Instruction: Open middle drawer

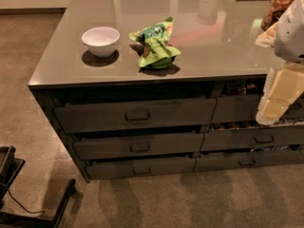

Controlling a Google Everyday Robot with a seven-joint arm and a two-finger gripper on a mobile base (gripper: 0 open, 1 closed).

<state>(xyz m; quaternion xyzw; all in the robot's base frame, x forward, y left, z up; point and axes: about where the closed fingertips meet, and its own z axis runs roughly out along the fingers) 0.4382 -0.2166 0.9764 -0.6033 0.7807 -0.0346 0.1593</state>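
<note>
The middle drawer is the dark grey-brown front of medium height in the left stack under the counter. It has a small loop handle at its centre. A taller drawer front lies above it and a slimmer one below. All three stand slightly out from the cabinet. My gripper, pale cream below a white arm, hangs at the right edge of the view. It is in front of the right stack of drawers, well right of the middle drawer's handle and much higher.
On the grey countertop stand a white bowl and a crumpled green snack bag. A jar is at the back right. A right stack of drawers adjoins. A black frame stands on the floor at lower left.
</note>
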